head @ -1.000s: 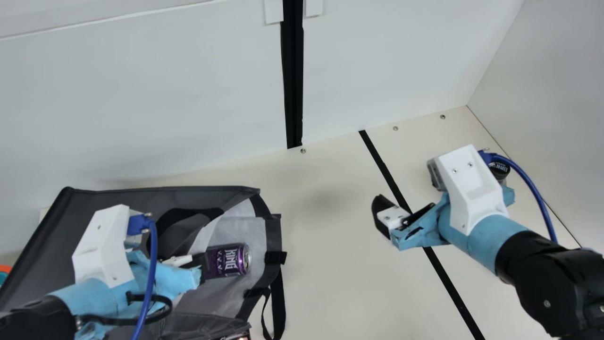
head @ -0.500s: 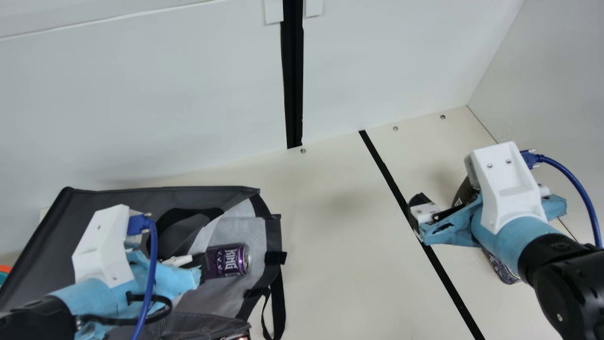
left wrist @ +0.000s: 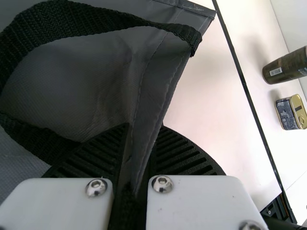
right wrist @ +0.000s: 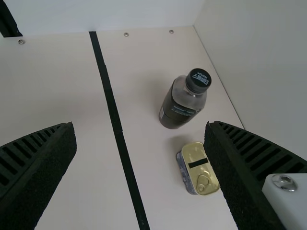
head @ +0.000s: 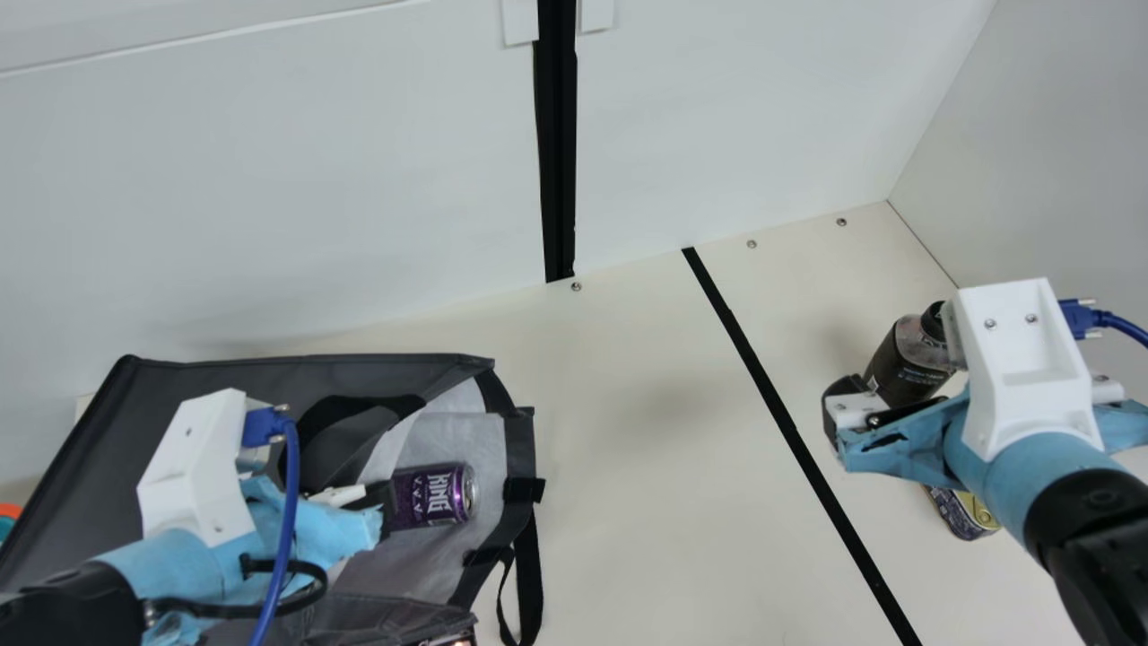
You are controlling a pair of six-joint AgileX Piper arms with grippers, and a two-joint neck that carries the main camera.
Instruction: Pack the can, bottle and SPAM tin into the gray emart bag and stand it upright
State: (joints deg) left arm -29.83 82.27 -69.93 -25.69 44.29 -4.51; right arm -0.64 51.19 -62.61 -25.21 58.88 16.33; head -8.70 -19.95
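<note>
Seen in the right wrist view, the right end effector (right wrist: 140,125) has its fingers spread, with the upright bottle (right wrist: 182,101) ahead, off-centre towards the finger nearer the SPAM tin (right wrist: 198,170). Left wrist view: the left end effector (left wrist: 145,127) pinches the gray emart bag (left wrist: 81,72). Main view: the right one's clearly nearer the bottle, likely next.

Main view bright, diffuse; faint soft shadow on table (head: 619,520), right of centre. Right wrist view dimmer, soft shadow left of bottle (right wrist: 178,109). Left wrist view: screw (left wrist: 162,184) glints, bottom centre.
</note>
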